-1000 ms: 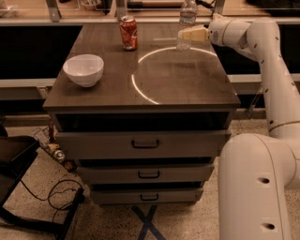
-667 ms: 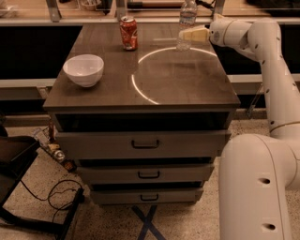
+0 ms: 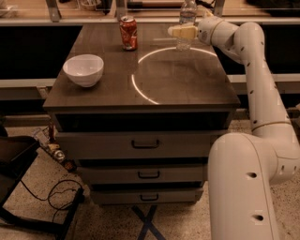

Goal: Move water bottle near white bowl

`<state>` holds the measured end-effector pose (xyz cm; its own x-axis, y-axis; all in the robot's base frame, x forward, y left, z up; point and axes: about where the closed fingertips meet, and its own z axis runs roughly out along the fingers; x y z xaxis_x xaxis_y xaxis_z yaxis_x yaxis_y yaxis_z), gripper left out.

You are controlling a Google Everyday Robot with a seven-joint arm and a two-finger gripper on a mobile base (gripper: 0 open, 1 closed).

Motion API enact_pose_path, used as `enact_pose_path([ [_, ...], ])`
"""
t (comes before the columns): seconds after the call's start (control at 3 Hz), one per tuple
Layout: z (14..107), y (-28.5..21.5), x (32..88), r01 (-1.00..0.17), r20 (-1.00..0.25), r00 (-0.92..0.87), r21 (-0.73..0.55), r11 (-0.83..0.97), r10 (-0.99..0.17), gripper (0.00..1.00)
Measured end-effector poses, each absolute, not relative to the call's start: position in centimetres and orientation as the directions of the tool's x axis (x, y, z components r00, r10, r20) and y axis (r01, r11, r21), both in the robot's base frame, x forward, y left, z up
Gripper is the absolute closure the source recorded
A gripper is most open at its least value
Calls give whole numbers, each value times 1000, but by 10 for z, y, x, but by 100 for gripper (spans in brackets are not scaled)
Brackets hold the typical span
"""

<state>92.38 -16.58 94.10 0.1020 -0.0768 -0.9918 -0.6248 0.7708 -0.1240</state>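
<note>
Reaching in from the right over the table's far edge, the gripper (image 3: 181,32) lay level across the lower half of the water bottle (image 3: 188,11), its pale tip pointing left and covering part of the bottle's body. It was open, not clamped on the bottle. Compared with a second earlier, the gripper had slid a little to the left, so its tip stuck out past the bottle's left side. The bottle, the can and the bowl were in the same places as before.

The bottle stood on the far right part of the table (image 3: 183,84), behind the gripper as seen from the camera. Its top half showed above the gripper and its base showed just below. It was upright, with its long axis vertical and the cap at the top.

A red soda can (image 3: 128,33) stood upright to the left of the bottle, near the far edge. The white bowl (image 3: 83,69) sat near the table's left edge, closer to the camera and well apart from the bottle. A bright ring of light (image 3: 133,82) curved across the tabletop between them. The white arm (image 3: 262,84) rose from the base (image 3: 243,187) at the right, and drawers (image 3: 145,144) were stacked below the tabletop.
</note>
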Motion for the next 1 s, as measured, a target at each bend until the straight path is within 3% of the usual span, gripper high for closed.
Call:
enact_pose_path([
  [0.33, 943, -154, 926, -641, -990, 117, -134, 756, -76, 0],
  [0.67, 935, -147, 925, -664, -993, 94, -115, 738, -69, 15],
  [1.0, 923, -147, 924, -683, -997, 54, -76, 727, -54, 38],
])
